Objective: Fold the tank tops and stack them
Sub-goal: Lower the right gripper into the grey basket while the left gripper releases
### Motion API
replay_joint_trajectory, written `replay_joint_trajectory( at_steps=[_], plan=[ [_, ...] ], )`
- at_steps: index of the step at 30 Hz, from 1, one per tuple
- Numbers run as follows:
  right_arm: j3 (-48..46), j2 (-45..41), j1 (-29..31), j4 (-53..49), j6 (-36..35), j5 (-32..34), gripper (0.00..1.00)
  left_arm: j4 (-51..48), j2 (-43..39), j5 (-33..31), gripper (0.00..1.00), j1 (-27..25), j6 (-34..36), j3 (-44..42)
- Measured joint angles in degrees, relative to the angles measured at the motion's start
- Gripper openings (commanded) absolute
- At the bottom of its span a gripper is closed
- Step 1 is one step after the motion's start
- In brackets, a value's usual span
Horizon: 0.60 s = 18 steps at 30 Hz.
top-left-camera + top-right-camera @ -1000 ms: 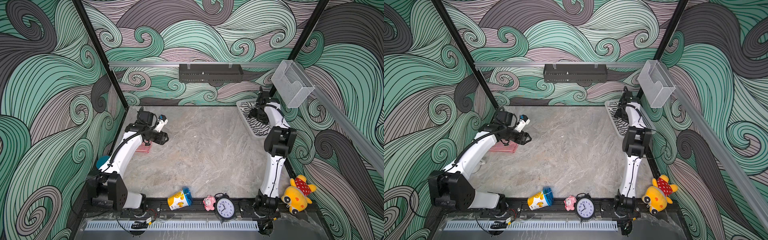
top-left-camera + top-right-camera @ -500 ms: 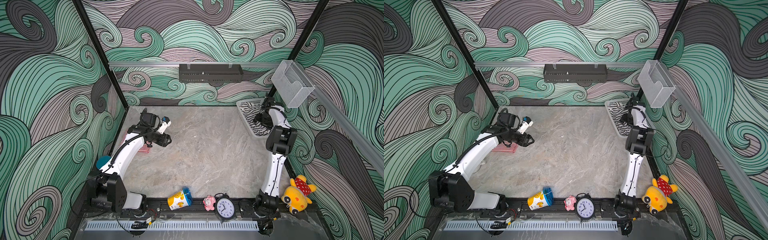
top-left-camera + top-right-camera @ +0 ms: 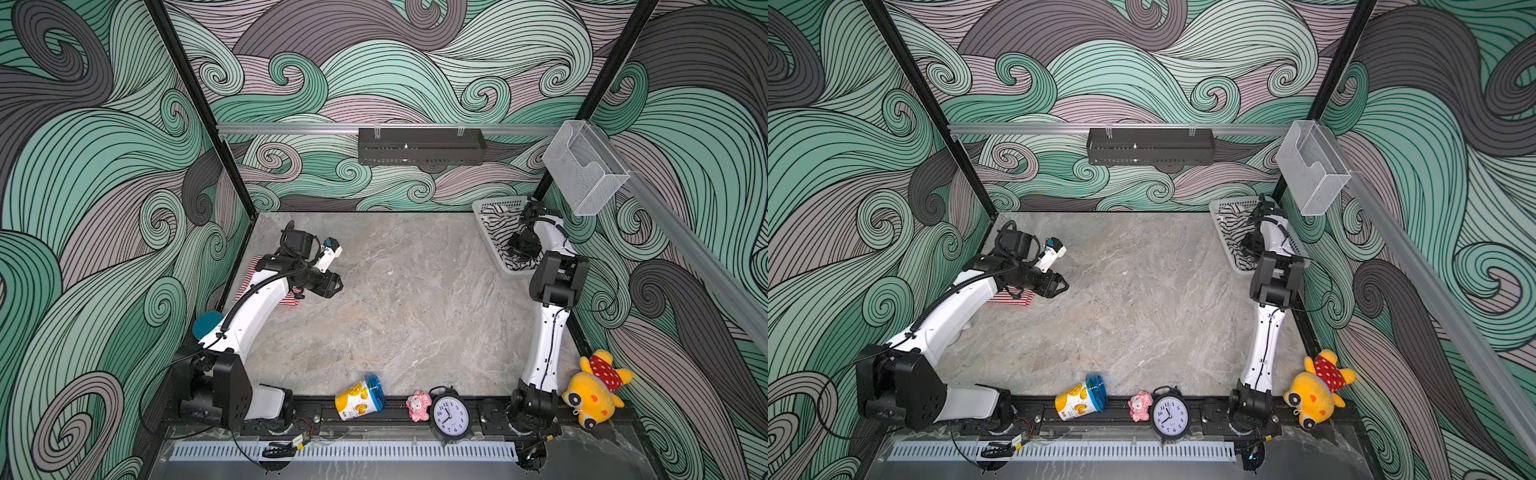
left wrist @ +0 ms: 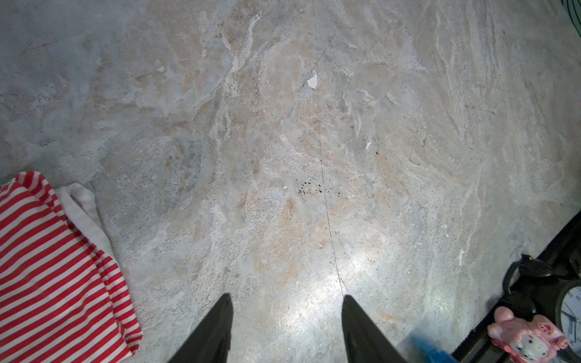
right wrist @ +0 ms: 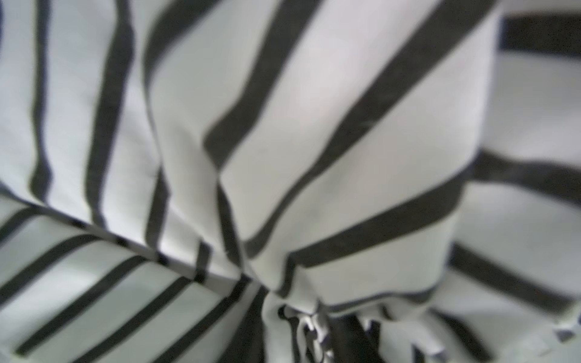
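In a top view: red-and-white tank top [image 3: 1013, 297] lies folded at tabletop's [image 3: 1142, 311] left edge; right gripper [image 3: 1246, 249] sits down in basket [image 3: 1225, 205] on black-and-white tank top [image 3: 1229, 224]. Left wrist — left gripper [image 4: 286, 314] jaws spread, empty. Right wrist — jaws apparently pinching puckered stripes. Fetching second top; next, lift clear, spread flat

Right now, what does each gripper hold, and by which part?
Left gripper: nothing. Right gripper apparently pinches a gathered fold of the black-and-white tank top.

Left arm [image 3: 257, 311] hovers low, jaws parted; right arm [image 3: 547, 345] reaches forward, wrist bent down.
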Motion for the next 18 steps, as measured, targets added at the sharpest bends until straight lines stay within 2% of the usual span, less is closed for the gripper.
replay_joint_trajectory(
  at_steps=[2, 10, 18],
  plan=[
    [-1.6, -1.46, 0.15, 0.46, -0.11, -0.72, 0.0, 0.24, 0.0, -0.04, 0.58, 0.0, -0.11, -0.04],
    [-7.8, -15.21, 1.07, 2.29, 1.38, -4.5, 0.0, 0.63, 0.04, -0.39, 0.58, 0.0, -0.83, 0.0],
    [-7.96, -29.66, 2.67, 3.54, 3.54, -8.7, 0.0, 0.48, 1.36, -0.66, 0.58, 0.0, -1.62, 0.92]
  ],
)
